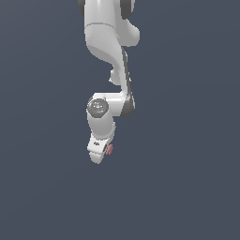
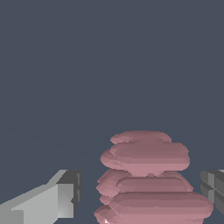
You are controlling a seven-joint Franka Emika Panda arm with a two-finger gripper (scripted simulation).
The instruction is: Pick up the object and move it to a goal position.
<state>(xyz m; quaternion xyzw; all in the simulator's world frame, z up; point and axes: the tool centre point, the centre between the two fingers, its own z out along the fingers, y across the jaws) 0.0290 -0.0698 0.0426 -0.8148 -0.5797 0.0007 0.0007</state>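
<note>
The object (image 2: 148,175) is a dusty pink-red, ribbed, lumpy item that fills the lower part of the wrist view. It lies between my two grey fingers (image 2: 65,197), with a small gap on one side and the other finger close to it. My gripper (image 2: 140,194) is open around it. In the exterior view the white hand (image 1: 98,151) points down at the middle of the picture, and only a small pink edge of the object (image 1: 109,150) shows at the hand's right side. The fingertips are hidden there.
The ground is a plain dark blue-grey surface (image 1: 187,187) all around. The white arm (image 1: 110,47) comes down from the top of the exterior view. Nothing else shows.
</note>
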